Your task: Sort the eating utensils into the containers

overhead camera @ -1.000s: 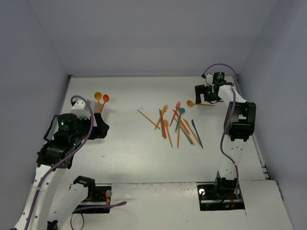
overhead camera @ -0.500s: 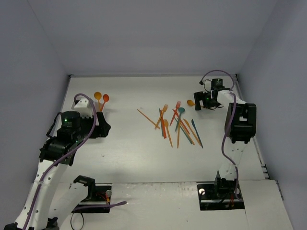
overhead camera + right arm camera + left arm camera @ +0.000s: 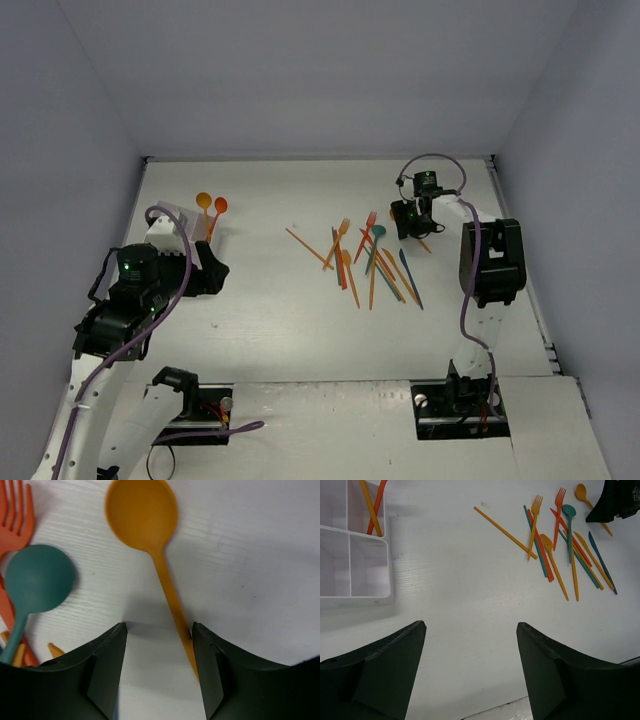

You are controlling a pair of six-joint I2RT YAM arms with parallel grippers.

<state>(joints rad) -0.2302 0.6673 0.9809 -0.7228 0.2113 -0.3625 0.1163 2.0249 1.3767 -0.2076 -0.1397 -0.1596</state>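
One orange spoon lies just right of the utensil pile, bowl pointing away, handle running between the half-narrowed, not yet pinching jaws of the right gripper, against one finger; left gripper, part open, well left of the pile.

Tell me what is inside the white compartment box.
An orange spoon and a red spoon lean in one compartment of the box. The two nearer compartments show nothing; the rest is hidden.
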